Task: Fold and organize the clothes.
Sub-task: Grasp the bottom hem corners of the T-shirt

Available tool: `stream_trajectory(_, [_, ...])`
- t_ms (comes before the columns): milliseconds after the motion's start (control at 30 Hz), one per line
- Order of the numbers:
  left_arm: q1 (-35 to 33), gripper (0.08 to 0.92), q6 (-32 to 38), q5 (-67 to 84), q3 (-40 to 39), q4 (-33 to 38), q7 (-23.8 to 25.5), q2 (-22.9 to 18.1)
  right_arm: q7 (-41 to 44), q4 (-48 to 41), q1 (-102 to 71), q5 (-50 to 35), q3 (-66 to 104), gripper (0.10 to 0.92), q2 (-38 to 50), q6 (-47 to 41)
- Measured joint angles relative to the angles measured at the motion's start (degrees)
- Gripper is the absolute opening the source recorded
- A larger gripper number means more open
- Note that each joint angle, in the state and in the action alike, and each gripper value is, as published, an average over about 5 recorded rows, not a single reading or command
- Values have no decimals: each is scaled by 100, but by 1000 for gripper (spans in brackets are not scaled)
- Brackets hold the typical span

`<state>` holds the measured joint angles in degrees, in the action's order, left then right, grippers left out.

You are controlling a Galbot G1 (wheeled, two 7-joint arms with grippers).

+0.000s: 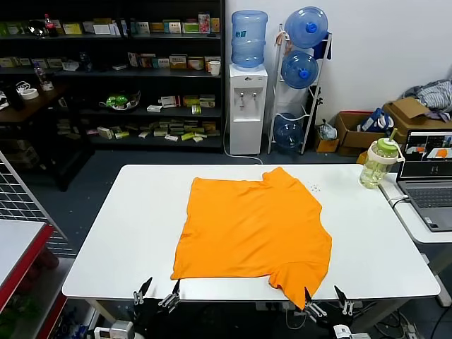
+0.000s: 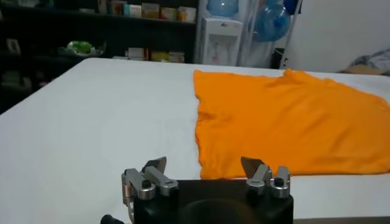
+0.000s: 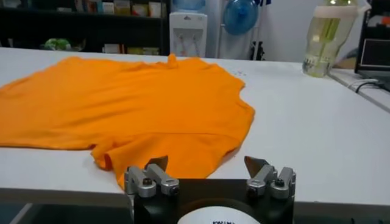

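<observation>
Orange T-shirt (image 1: 254,229) lies flat mid-counter (image 1: 127,233), one sleeve overhanging the near edge. Left gripper (image 1: 157,295) sits just off the shirt's near-left corner, fingers spread, holding nothing. Right gripper (image 1: 326,300) sits beside the overhanging sleeve, likewise released. Bare counter flanks the shirt both sides; bottle (image 1: 378,164) stands beyond its far-right edge.

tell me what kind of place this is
Likely an office or lab storeroom: stocked shelves, a water dispenser with spare bottles, a laptop. An orange T-shirt lies on a white table.
</observation>
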<state>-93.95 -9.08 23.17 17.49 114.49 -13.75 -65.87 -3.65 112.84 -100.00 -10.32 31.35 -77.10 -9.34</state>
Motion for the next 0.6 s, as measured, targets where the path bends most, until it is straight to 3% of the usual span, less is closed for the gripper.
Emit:
stream_trajectory(167, [270, 823, -40, -1, -133, -266, -11, -32, -34, -141, 151, 25, -61, 797, -23, -42])
stream_trajectory(300, [423, 803, -90, -5, -230, -403, -58, -37, -57, -226, 260, 44, -103, 698, -49, -82])
stream_trajectory(600, [636, 567, -126, -23, -376, -664, -113, -67, -70, -336, 310, 92, -164, 438, -75, -141])
